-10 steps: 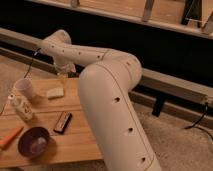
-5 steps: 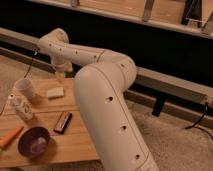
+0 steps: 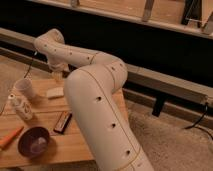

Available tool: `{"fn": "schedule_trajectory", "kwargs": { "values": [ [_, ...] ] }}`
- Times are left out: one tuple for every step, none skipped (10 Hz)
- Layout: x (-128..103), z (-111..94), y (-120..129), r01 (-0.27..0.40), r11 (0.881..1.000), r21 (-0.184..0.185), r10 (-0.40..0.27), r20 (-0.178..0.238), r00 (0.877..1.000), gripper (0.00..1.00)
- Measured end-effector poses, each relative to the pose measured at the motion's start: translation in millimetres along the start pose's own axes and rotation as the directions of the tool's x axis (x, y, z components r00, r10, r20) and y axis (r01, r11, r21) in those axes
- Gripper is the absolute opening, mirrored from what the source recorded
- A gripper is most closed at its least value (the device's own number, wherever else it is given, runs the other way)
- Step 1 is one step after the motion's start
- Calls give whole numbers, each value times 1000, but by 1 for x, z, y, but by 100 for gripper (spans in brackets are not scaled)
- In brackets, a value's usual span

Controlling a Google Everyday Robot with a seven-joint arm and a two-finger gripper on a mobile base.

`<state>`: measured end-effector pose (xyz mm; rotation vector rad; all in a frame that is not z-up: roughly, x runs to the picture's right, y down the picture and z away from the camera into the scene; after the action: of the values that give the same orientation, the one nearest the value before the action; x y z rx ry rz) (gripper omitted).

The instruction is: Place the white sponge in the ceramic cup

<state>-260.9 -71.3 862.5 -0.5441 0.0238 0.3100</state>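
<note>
We see the sponge (image 3: 55, 92) left of centre on the table (image 3: 47, 111), the cup (image 3: 25, 88) to its left, the gripper (image 3: 59, 76) well above the sponge.

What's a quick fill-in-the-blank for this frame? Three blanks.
1. In the picture, the white sponge lies on the wooden table to the ___ of the ceramic cup.
2. The gripper hangs open well above the sponge, holding ___.
3. The bowl at the table's front is ___ in colour.
Missing words: right; nothing; purple.
</note>
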Motion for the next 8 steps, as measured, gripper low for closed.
{"fn": "schedule_trajectory", "kwargs": {
  "values": [
    [-8, 4, 3, 23, 1000, -10, -23, 10, 1000, 65],
    [-13, 7, 5, 37, 999, -17, -37, 17, 999, 65],
    [-17, 12, 7, 54, 998, -24, -53, 22, 998, 65],
    [-21, 15, 9, 67, 997, -29, -67, 26, 997, 65],
    [-26, 21, 12, 91, 995, -38, -90, 29, 996, 65],
    [-28, 25, 13, 104, 994, -42, -102, 28, 994, 65],
    [-30, 31, 15, 120, 992, -50, -119, 23, 993, 65],
    [-32, 36, 17, 129, 990, -56, -128, 20, 992, 65]
  ]
}}
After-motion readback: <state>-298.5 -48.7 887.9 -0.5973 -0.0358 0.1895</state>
